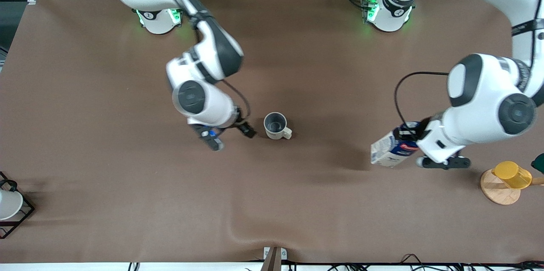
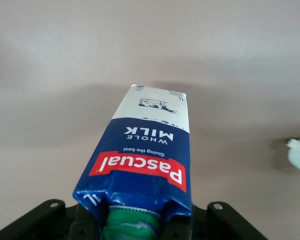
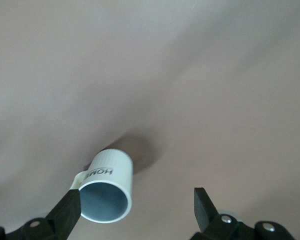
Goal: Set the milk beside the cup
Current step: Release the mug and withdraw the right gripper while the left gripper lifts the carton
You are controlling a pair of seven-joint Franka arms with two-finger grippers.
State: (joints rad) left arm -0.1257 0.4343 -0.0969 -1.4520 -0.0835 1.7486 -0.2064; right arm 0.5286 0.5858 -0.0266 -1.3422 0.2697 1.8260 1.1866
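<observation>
The milk (image 1: 392, 148) is a white and dark blue carton with a red band and a green cap. My left gripper (image 1: 418, 143) is shut on its top end and holds it tilted above the table, toward the left arm's end. In the left wrist view the milk (image 2: 145, 155) fills the middle, its cap between the jaws of my left gripper (image 2: 135, 222). The cup (image 1: 276, 125), cream-white with a grey inside, stands upright mid-table. My right gripper (image 1: 231, 136) is open and empty beside the cup, toward the right arm's end. The right wrist view shows the cup (image 3: 107, 192) close to one finger of my right gripper (image 3: 135, 207).
A yellow cup (image 1: 512, 174) lies on a round wooden stand (image 1: 498, 190) near the left arm's end. A white cup in a black wire frame (image 1: 9, 205) sits at the right arm's end. The brown cloth has a wrinkle (image 1: 238, 226) near the front edge.
</observation>
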